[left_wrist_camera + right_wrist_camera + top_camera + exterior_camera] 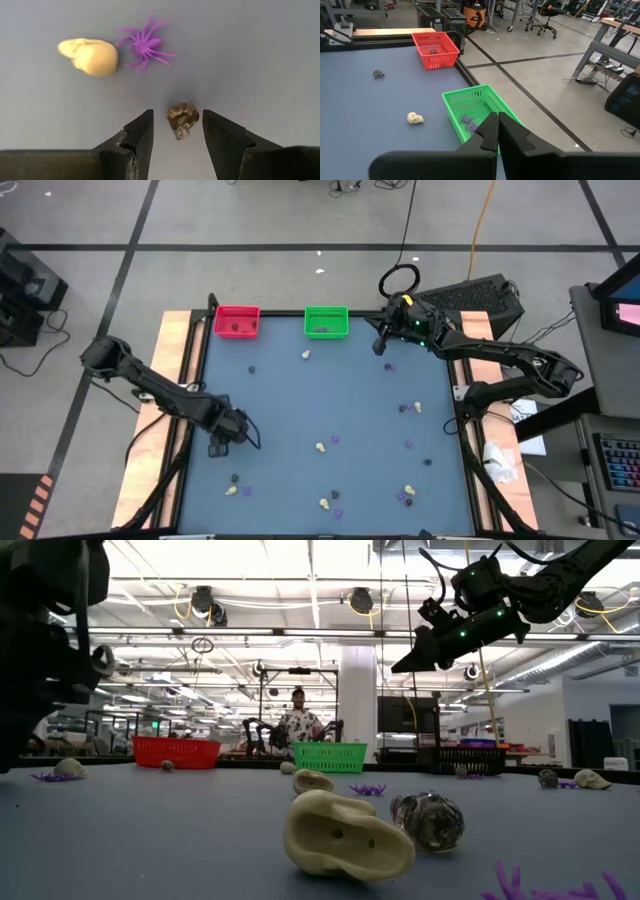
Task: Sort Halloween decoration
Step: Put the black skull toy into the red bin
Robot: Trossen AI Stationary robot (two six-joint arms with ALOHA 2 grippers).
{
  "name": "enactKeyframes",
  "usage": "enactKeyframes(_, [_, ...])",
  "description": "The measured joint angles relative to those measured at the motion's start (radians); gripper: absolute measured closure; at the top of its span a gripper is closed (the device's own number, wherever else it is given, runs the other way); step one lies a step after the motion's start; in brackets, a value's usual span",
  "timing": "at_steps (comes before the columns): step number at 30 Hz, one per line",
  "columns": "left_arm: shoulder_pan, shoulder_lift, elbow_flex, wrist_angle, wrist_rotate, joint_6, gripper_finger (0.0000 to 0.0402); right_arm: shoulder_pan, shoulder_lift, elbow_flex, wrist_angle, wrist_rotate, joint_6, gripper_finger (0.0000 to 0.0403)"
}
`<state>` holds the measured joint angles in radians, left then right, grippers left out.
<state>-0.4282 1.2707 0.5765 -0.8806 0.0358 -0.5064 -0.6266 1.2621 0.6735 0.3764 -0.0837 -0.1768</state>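
Observation:
A dark, glassy skull-shaped trinket (183,116) lies on the blue table. A cream skull (91,55) and a purple spider (145,44) lie just beyond it. My left gripper (177,120) points down over the table's near left (218,444) and is open. The dark skull shows between its fingertips, and I see no touch. My right gripper (497,126) is shut on nothing and hangs high by the green bin (326,321), near the far edge. Purple bits (467,122) lie in that bin. The red bin (237,321) holds a dark lump.
Several more cream, dark and purple trinkets lie scattered over the table's middle and near right (408,492), with two close in the low view (345,832). A dark bin (475,298) stands past the far right corner. A person (298,720) shows in the room behind.

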Motion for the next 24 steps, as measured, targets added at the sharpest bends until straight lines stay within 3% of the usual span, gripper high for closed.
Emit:
enactKeyframes(8, [0.000, 0.052, 0.001, 0.005, 0.015, -0.005, 0.0249, 0.000, 0.000, 0.000, -0.001, 0.000, 0.000, 0.0403])
enactKeyframes(18, [0.000, 0.053, 0.007, 0.022, 0.024, -0.011, 0.0328, 0.000, 0.000, 0.000, 0.000, 0.000, 0.000, 0.0403])
enactKeyframes(24, [0.002, 0.054, 0.042, 0.039, 0.023, -0.012, 0.0343, 0.000, 0.000, 0.000, 0.000, 0.000, 0.000, 0.0403])
